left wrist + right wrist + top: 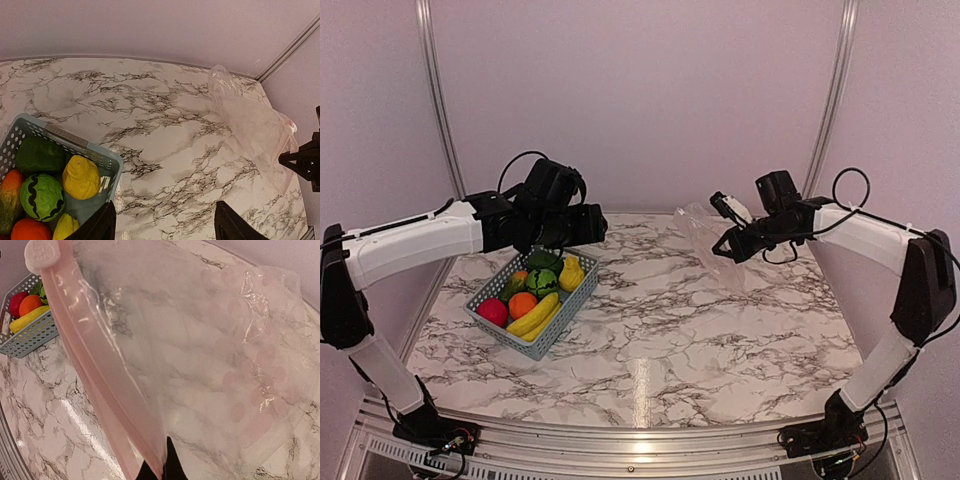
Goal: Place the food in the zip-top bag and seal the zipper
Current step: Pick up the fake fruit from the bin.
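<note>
Toy fruits, small and glossy, all lie in the blue-grey slotted plastic basket (565,325), which stands at about 9 o'clock from the middle of the white, grey-veined marble tabletop (670,340). Inside it the red apple (492,311) fills the 7 o'clock corner. The round orange (523,303) is just beside it, and the yellow banana (533,318) runs along the 5 o'clock wall. The striped green melon (542,282) is near the centre, with the yellow pear (571,272) at 2 o'clock. A dark green piece (542,260) lies at 12 o'clock and a green-orange piece (514,284) at 10 o'clock.

The large, clear, crinkly zip-top bag (703,232) is well apart from the basket, at about 1 o'clock on the table. In the right wrist view its narrow pinkish-clear zipper (95,365) runs straight from a pale slider tab (42,252) at the 11 o'clock corner down to 6 o'clock. There the right gripper (159,467) is clenched on that strip, holding the bag's mouth edge up off the marble. The bag's far end droops toward the tabletop; whether it touches cannot be told.

The left gripper (162,225) hovers above the basket's 1 o'clock side, jaws spread apart and grasping nothing. Its two dark fingers (97,225) frame bare marble just beside the basket rim.
</note>
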`<state>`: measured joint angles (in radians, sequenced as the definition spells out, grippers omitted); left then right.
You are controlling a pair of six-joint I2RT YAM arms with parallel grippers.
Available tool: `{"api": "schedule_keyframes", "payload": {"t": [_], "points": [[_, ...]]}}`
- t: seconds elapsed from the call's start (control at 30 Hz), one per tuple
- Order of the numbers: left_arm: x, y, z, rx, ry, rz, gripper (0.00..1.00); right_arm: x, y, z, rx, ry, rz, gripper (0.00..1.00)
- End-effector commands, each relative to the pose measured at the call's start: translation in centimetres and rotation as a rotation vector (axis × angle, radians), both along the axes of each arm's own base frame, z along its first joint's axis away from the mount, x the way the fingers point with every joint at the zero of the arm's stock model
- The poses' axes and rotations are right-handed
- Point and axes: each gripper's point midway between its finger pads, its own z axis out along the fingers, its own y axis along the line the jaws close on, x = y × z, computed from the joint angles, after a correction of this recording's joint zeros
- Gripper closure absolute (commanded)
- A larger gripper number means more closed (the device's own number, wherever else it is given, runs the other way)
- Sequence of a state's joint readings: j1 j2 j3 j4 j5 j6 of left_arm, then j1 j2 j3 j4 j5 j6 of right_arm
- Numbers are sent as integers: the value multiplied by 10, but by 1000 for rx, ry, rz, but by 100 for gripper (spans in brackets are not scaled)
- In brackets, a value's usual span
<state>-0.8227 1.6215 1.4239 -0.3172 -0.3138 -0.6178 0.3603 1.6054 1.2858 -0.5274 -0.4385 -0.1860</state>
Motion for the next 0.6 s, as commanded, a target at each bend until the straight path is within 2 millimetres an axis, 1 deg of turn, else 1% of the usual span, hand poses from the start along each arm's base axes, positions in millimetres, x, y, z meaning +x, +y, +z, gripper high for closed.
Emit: {"api": "schedule_keyframes", "payload": {"t": [0.0, 0.23, 0.4, 0.47, 0.57], "points": [[-17, 20, -25, 116, 104, -10, 30, 3, 10, 13, 56, -8, 58, 100], [-45, 56, -49, 199, 207, 29, 30, -2, 24, 9, 84, 18, 201, 100], [-62, 84, -66, 261, 283, 75, 28, 4, 21, 7, 54, 9, 234, 100], [-64, 92, -72, 275, 307, 95, 28, 7, 18, 8, 48, -4, 229, 100], [-57, 98, -85, 263, 360, 118, 30, 8, 14, 12, 34, -20, 226, 100]]}}
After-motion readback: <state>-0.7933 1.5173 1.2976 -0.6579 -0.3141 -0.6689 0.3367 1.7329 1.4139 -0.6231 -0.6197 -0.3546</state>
